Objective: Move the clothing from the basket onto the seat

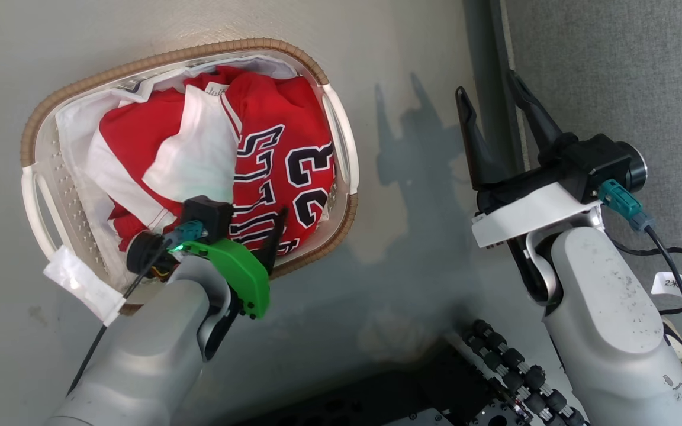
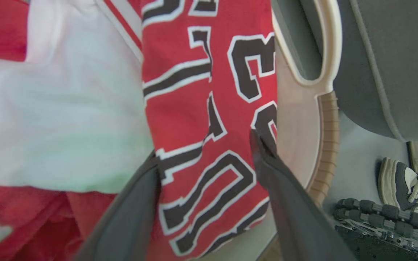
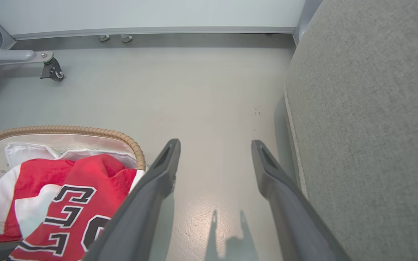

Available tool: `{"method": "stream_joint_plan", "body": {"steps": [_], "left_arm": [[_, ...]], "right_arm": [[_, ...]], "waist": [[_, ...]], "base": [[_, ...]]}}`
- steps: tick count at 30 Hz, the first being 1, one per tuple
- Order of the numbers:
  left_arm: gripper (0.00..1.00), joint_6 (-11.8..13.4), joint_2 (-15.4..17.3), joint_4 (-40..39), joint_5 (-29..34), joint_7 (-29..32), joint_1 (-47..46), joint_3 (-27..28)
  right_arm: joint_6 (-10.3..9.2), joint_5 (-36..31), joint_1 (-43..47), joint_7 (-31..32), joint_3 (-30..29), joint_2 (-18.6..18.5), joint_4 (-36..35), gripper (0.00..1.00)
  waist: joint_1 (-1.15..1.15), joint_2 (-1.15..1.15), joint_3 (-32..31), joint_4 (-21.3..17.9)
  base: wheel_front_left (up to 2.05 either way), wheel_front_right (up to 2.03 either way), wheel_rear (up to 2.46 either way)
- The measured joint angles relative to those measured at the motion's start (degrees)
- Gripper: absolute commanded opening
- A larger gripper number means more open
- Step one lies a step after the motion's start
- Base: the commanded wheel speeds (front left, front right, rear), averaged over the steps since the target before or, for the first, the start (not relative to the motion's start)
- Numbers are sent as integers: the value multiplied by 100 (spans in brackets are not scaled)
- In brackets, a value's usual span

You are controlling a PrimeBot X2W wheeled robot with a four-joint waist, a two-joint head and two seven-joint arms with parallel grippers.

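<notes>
Two tools spread, grasp pending: left tool [image 2: 204, 148] astride the BULLS 23 jersey [image 1: 282, 160] in the basket [image 1: 169, 56], should close and lift; right tool [image 1: 488, 83] beside the seat [image 1: 613, 71].

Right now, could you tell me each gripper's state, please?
Left gripper: open, jersey between its fingers.
Right gripper: open, empty.
</notes>
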Motion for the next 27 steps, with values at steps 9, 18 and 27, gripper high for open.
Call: {"method": "stream_joint_plan", "body": {"steps": [9,18,27], "left_arm": [[0,0,161,-179,-232,0,-105,-334],[0,0,127,-630,437,1,586,514],[0,0,-67,-1176,1059,2,1541,1359]], "right_arm": [[0,118,0,0,77,0,119,100],[0,101,253,0,15,2,408,100],[0,-32,629,0,40,4,755,100]], "waist": [[0,0,-200,-21],[0,0,-924,-3],[0,0,-1825,149]], "base": [[0,0,0],[0,0,0],[0,0,0]]}}
